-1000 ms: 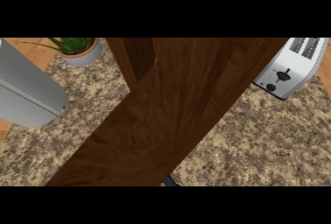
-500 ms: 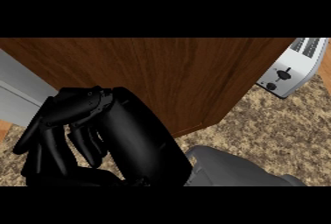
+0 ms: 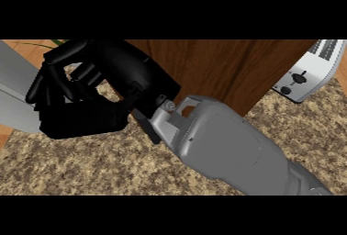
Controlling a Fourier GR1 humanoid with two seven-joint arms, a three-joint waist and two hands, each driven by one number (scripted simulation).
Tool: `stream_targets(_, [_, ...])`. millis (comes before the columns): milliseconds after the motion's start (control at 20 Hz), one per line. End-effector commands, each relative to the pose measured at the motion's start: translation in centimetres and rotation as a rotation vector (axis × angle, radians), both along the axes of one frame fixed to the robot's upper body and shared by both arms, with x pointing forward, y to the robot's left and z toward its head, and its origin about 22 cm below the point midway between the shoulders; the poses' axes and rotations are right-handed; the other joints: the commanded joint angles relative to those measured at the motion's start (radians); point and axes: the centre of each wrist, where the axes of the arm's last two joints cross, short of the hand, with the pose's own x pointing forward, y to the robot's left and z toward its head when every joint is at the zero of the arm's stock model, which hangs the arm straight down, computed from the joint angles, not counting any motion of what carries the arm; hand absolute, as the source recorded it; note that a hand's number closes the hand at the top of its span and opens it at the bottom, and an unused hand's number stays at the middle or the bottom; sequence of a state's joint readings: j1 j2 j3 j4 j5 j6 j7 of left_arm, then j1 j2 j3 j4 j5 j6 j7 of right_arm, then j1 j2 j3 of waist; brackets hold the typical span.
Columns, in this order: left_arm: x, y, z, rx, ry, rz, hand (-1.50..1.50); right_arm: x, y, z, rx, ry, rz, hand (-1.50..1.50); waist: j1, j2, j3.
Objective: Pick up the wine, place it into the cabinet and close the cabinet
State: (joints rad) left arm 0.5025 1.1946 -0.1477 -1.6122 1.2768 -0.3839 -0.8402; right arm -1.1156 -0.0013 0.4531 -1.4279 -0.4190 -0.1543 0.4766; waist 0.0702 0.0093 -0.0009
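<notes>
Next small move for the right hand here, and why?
Probably press the right hand against the wooden cabinet door to swing it shut: the hand sits by the door, no wine shows, and the door seems ajar over the counter.

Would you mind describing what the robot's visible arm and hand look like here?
One arm shows: a smooth light-grey forearm with rounded panels and a notched bracket at the wrist. It ends in a glossy black hand with a blocky palm and segmented fingers. No cables or markings are visible.
</notes>
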Motion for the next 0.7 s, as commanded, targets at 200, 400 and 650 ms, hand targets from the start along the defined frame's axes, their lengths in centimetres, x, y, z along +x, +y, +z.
stream_targets(200, [0.1, 1.0, -0.2, -0.045, -0.039, -0.021, -1.50, 2.9, 1.5, -2.0, -0.292, 0.159, 0.397, 1.50, -0.013, 0.005, -0.002])
stream_targets(400, [-0.2, 1.2, -0.2, -0.050, -0.038, -0.021, -1.50, 5.8, 1.1, -2.9, -0.322, 0.230, 0.430, 1.50, -0.020, -0.002, 0.000])
stream_targets(650, [0.3, 0.4, 0.5, -0.049, -0.025, -0.032, -1.50, 7.8, 0.7, -5.3, -0.228, 0.312, 0.447, 1.50, -0.015, -0.003, 0.001])
